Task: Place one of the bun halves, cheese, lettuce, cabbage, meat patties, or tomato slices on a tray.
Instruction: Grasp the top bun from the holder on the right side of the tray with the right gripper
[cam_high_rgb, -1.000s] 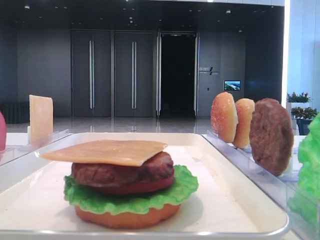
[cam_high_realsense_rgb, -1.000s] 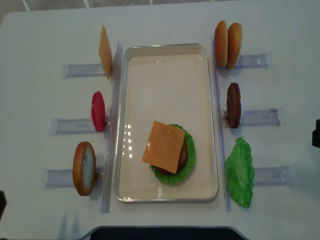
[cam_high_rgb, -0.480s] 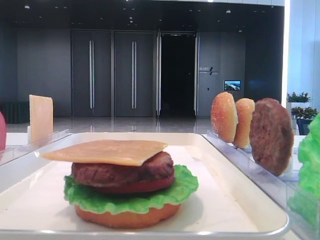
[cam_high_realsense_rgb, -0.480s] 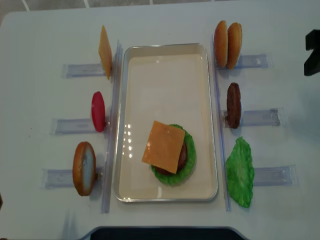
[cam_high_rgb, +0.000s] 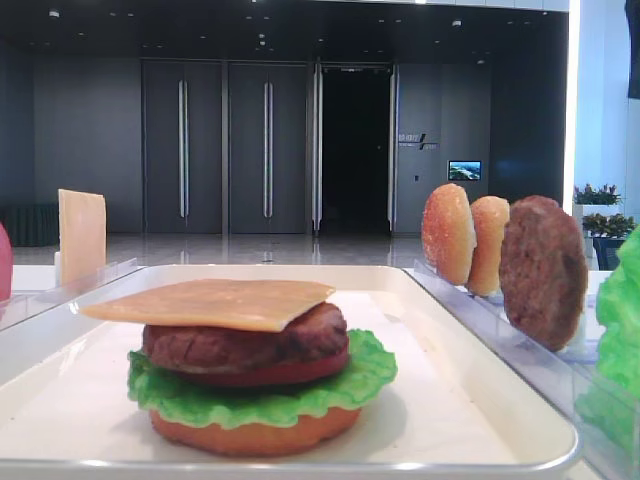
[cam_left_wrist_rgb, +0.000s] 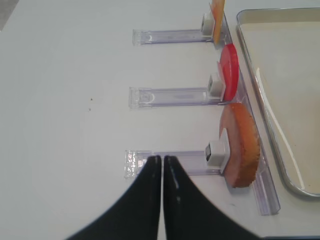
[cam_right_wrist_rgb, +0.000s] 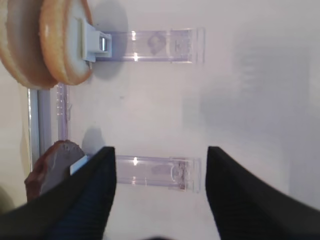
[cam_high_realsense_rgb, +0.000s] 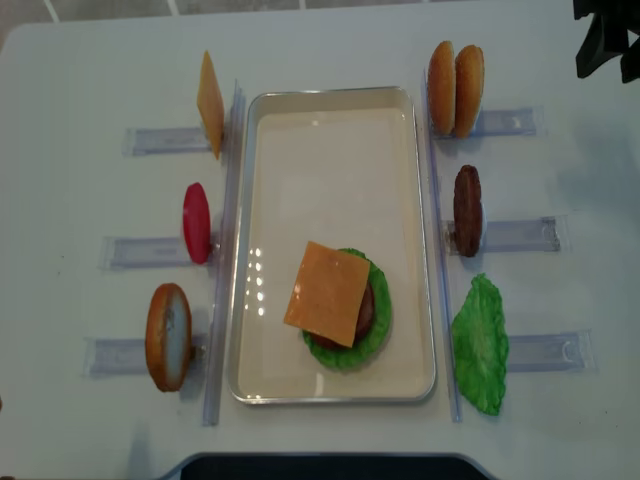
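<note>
Bun halves (cam_right_wrist_rgb: 47, 42) upright in rack, well ahead of wide-spread right gripper (cam_right_wrist_rgb: 160, 192).

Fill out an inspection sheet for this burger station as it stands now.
Surface: white table, bare between racks.
Job's things: tray holds a stack of bun base, lettuce, tomato, patty, cheese slice on top. Two buns, patty, lettuce leaf stand right; cheese, tomato, bun left.
Clutter: clear racks only.
Grippers: left gripper shut, empty; right gripper open, empty, fingers above a rack.
Cables: nothing seen.
Surroundings: dark doors, plants.
</note>
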